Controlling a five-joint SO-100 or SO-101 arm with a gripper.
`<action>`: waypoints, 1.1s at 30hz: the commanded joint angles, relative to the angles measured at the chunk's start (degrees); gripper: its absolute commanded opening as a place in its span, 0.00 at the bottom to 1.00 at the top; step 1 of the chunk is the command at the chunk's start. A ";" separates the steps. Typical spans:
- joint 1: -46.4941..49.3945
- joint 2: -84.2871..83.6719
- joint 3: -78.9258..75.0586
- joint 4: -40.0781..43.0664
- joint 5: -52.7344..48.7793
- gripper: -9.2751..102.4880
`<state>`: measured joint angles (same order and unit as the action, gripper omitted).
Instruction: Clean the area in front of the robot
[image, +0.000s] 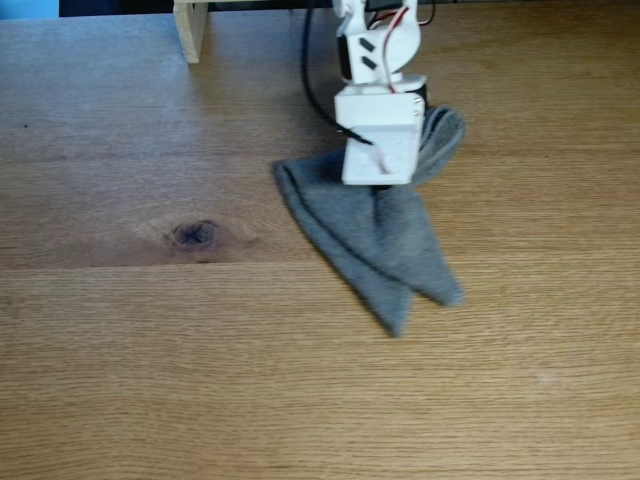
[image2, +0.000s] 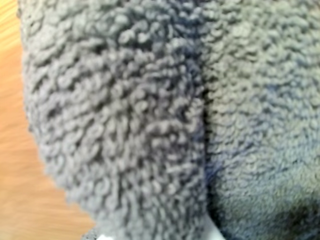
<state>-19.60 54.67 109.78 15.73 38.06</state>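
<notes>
The robot (image: 378, 110) stands over the grey cloth (image: 385, 240) on the bench (image: 150, 350). Hand state cannot be determined. Dark knot (image: 194, 233) lies left of the cloth; wooden post (image: 190, 30) stands beyond it.

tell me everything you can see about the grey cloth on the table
The grey cloth is looped terry, folded into a long wedge with two overlapping flaps ending in points toward the camera in the fixed view. It is bunched up at the gripper, its flaps spread on the wooden tabletop, right of the dark knot. The white arm presses on its far end. The wrist view shows its pile close up.
</notes>
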 joint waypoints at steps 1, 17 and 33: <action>-6.24 3.08 -1.67 -3.69 -2.02 0.08; 0.35 -5.19 -1.67 -27.77 -21.36 0.08; 26.81 -7.91 -1.14 -8.17 -25.58 0.08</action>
<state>-2.81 44.47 108.37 2.72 11.51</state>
